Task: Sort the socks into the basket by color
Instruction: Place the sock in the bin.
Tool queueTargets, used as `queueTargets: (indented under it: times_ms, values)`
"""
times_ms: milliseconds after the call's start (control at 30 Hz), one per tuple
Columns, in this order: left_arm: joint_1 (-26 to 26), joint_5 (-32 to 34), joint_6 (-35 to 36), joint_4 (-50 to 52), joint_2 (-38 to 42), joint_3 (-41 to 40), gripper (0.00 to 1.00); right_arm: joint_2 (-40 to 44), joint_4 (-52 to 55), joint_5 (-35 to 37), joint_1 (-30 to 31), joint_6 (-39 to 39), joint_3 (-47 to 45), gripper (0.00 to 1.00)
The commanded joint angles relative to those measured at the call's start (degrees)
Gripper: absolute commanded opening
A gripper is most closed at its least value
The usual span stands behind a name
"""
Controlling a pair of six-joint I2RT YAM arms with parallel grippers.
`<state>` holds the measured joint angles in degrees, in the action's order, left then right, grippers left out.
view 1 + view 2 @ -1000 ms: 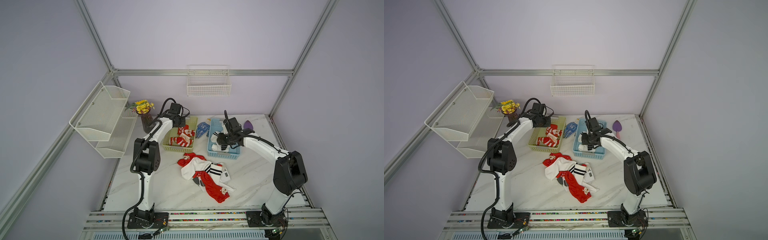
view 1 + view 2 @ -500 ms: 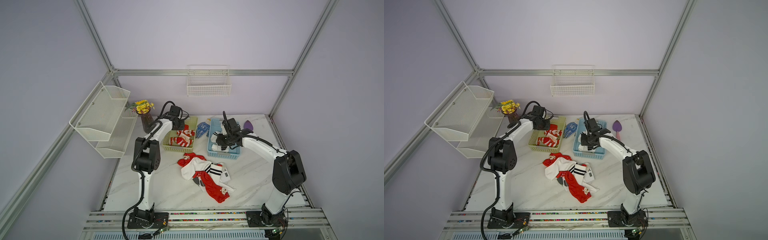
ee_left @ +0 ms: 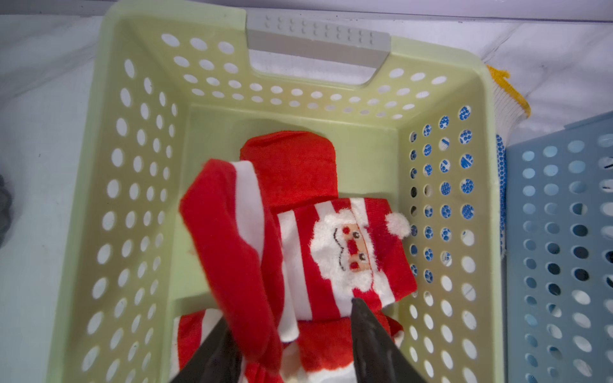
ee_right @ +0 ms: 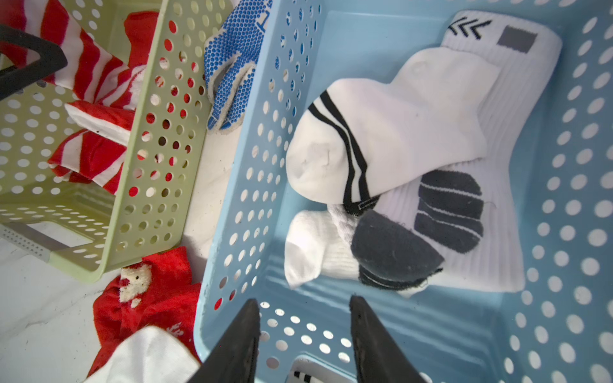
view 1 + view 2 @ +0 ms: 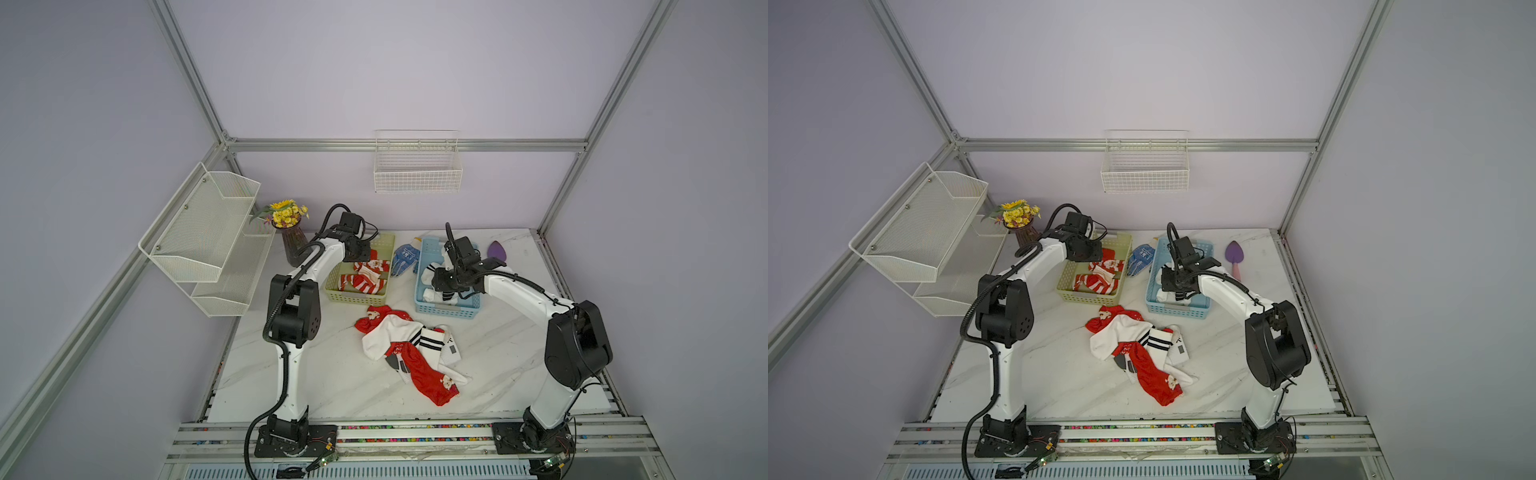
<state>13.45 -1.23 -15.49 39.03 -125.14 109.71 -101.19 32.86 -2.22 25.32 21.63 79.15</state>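
Red socks (image 5: pixel 365 276) with white stripes lie in the green basket (image 5: pixel 357 298). My left gripper (image 3: pixel 288 315) hangs over them with its jaws apart, and a red sock (image 3: pixel 232 238) still drapes over one finger, beside the Santa sock (image 3: pixel 345 252). White socks (image 4: pixel 398 132) with black and grey marks lie in the blue basket (image 4: pixel 232 199). Above that basket's near end my right gripper (image 4: pixel 304 300) is open with nothing between its fingers. A mixed pile of red and white socks (image 5: pixel 411 349) lies on the table in front of both baskets.
A blue dotted glove (image 5: pixel 404 259) lies between the two baskets. A purple trowel (image 5: pixel 1234 255) rests at the back right. A vase of yellow flowers (image 5: pixel 291 237) and a wire shelf (image 5: pixel 208 237) stand at the left, and a wire basket (image 5: pixel 417 166) hangs on the back wall.
My left gripper has opened over the green basket, and the red sock now hangs loose against one finger. The right arm has barely shifted.
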Motion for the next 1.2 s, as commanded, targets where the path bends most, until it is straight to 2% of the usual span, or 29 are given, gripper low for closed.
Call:
queueTargets:
  times_ms: [0, 300, 533, 867, 1167]
  values:
    - [-0.4, -3.5, -1.2, -0.4, 2.0, 0.5, 0.52, 2.5, -0.7, 0.6, 0.4, 0.7, -1.3, 0.47]
    - [0.1, -8.4, -3.2, -1.7, 1.2, 1.0, 0.52, 3.9, -0.4, 0.8, 0.5, 0.9, -2.3, 0.47]
    - [0.5, -9.1, -3.2, -1.8, 2.7, 0.3, 0.52, 5.0, -0.3, 0.8, 0.8, 1.2, -3.1, 0.47]
    - [0.5, -7.1, -0.5, -0.4, 11.3, -6.2, 0.55, 8.9, 3.0, 3.7, 5.6, 2.7, -6.3, 0.48]
    - [0.4, -7.4, 1.1, 1.6, 17.5, -11.5, 0.57, 16.9, 8.0, 7.1, 10.8, 6.7, -10.2, 0.48]
